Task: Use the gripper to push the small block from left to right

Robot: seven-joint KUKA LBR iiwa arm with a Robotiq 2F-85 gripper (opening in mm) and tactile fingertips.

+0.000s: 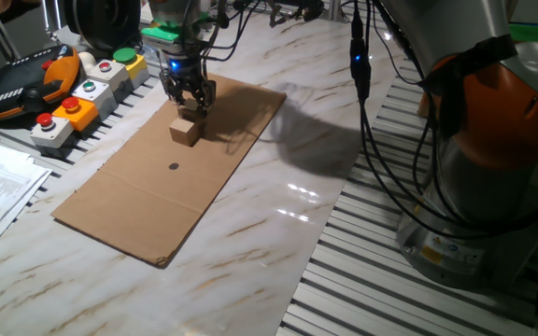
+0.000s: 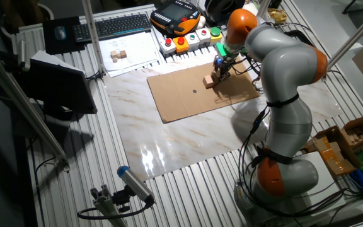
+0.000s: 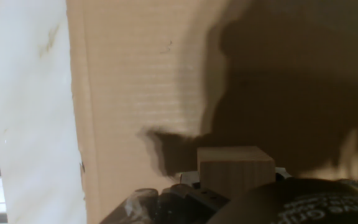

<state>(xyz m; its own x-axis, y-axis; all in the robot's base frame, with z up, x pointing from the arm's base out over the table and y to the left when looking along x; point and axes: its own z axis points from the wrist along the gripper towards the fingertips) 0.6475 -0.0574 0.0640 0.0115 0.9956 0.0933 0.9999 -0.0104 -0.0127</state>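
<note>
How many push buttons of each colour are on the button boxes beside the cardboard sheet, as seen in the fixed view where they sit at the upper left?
Red push buttons: 3
Green push buttons: 2
Total: 5

a marbled white surface (image 1: 278, 233) carries a flat cardboard sheet (image 1: 148, 205); button boxes (image 1: 82, 93) sit along its edge.

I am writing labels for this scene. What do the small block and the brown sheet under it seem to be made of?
The small block looks like unfinished light wood: matte tan faces, with faint grain in the hand view. The brown sheet looks like corrugated cardboard: dull brown, with fine ribbing, a fold line and rough edges. It lies on the table, which has a glossy, marble-patterned top.
</note>
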